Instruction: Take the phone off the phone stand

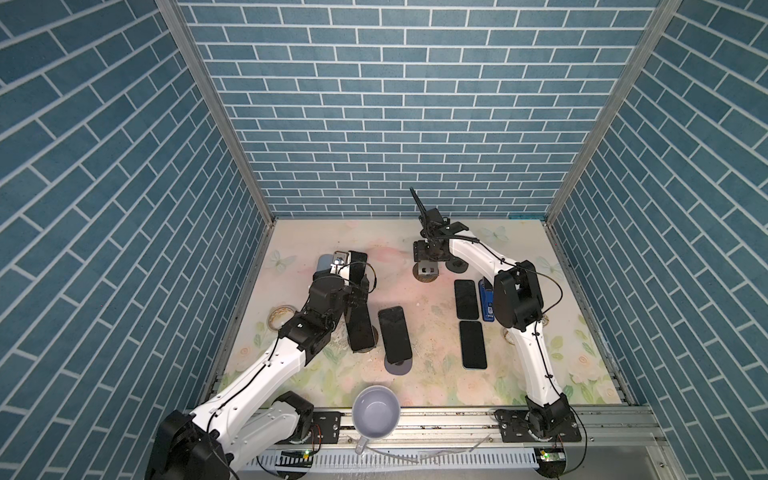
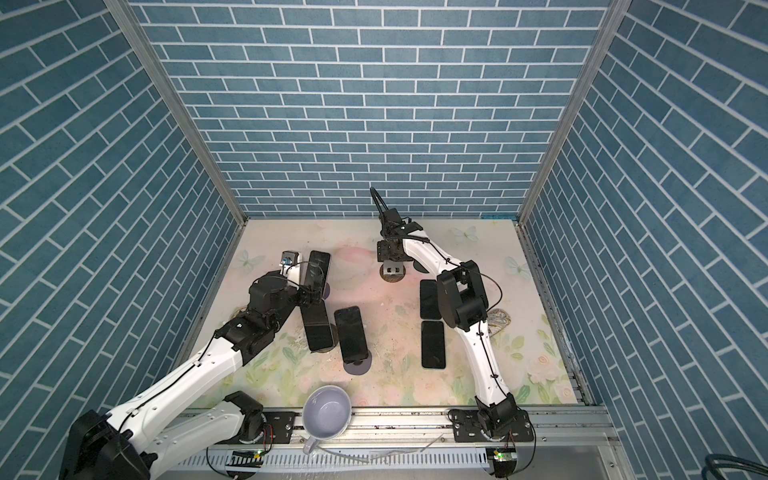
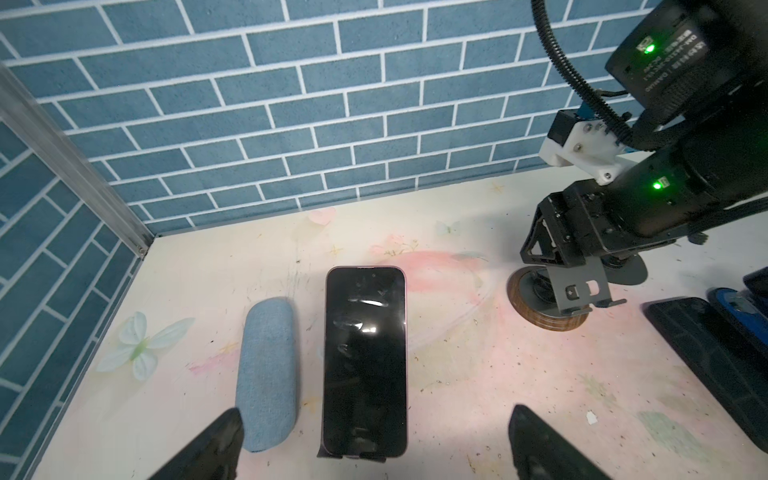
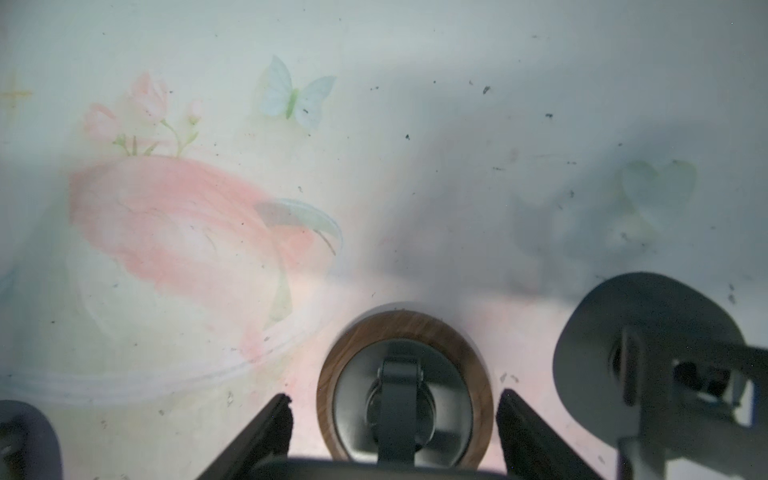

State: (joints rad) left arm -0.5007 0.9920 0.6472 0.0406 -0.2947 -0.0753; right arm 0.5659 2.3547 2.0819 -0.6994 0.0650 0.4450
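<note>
**On the table's (image 1: 399, 249) far left — phone (image 3: 365, 361) dead ahead of the left end effector (image 3: 376, 415)**

The left arm is nearer. The phone leans on its stand (image 3: 323, 452), long axis running straight away from the wide, empty jaws. The right end effector (image 4: 393, 397) — parted, empty — hangs over a bare stand (image 4: 401, 386).

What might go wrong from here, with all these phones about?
The left gripper hangs open at the propped phone; closing off-centre, it might nudge the blue fabric pouch beside it or tip the phone. The right gripper stands open over the empty wood-rimmed stand and may knock it over.
</note>
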